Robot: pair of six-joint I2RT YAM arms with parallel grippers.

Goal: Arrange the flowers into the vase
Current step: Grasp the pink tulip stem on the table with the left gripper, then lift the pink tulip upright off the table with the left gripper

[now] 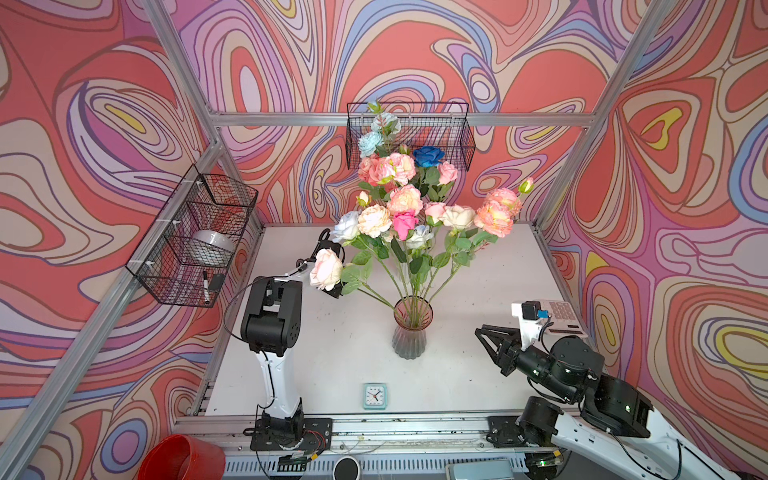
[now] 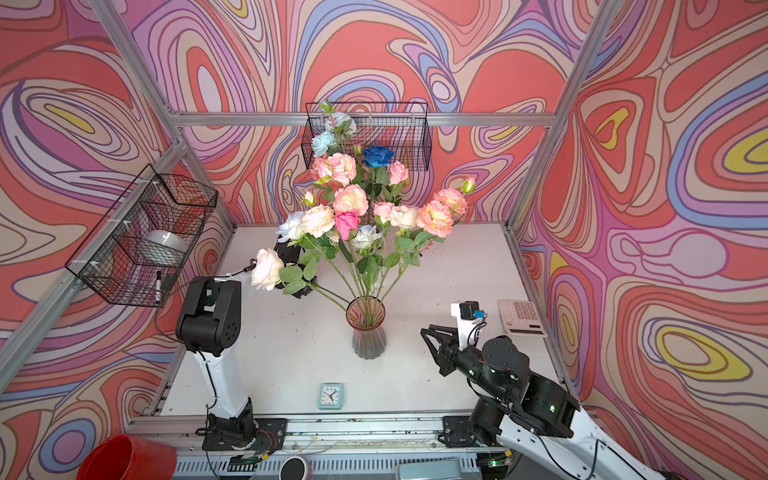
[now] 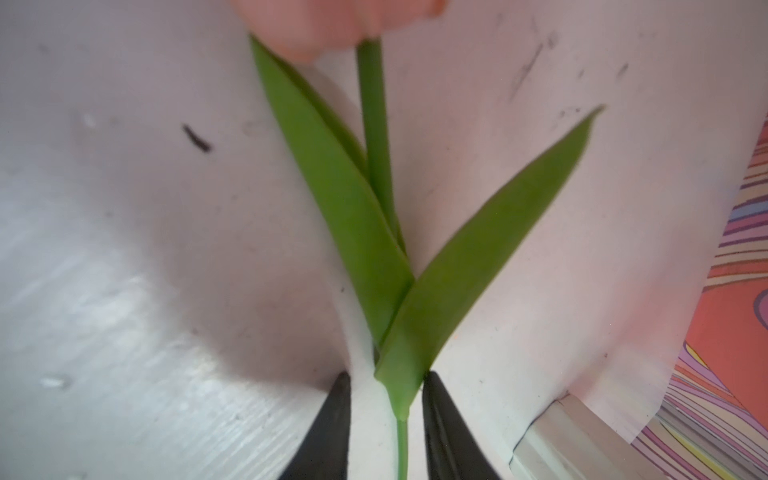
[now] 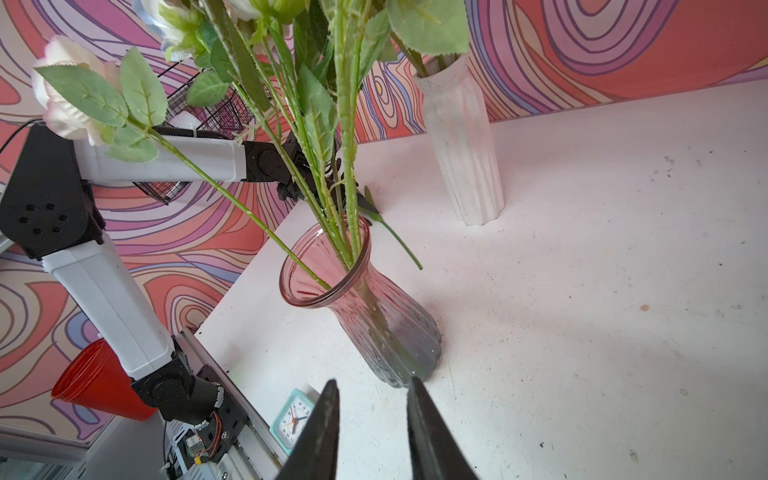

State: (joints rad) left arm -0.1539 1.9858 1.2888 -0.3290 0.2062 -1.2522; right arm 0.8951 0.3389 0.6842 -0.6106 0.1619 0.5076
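The pink glass vase (image 1: 412, 328) (image 4: 357, 291) stands mid-table and holds several flowers (image 1: 405, 224) on long green stems. A pale pink rose (image 1: 327, 268) leans out of it to the left, over my left gripper (image 1: 334, 291). In the left wrist view that gripper (image 3: 386, 374) is open. Its fingers stand either side of a green stem (image 3: 374, 116) with two long leaves and a pink bloom (image 3: 332, 25), lying on the table. One finger touches a leaf base. My right gripper (image 1: 480, 332) (image 4: 372, 382) hangs only partly open and empty, right of the vase.
A white ribbed vase (image 4: 461, 145) with more flowers, among them a deep blue rose (image 1: 428, 156), stands behind the pink one. A teal clock (image 1: 375, 395) sits at the front edge and a calculator (image 1: 563, 311) at the right. Wire baskets (image 1: 195, 237) hang on the walls.
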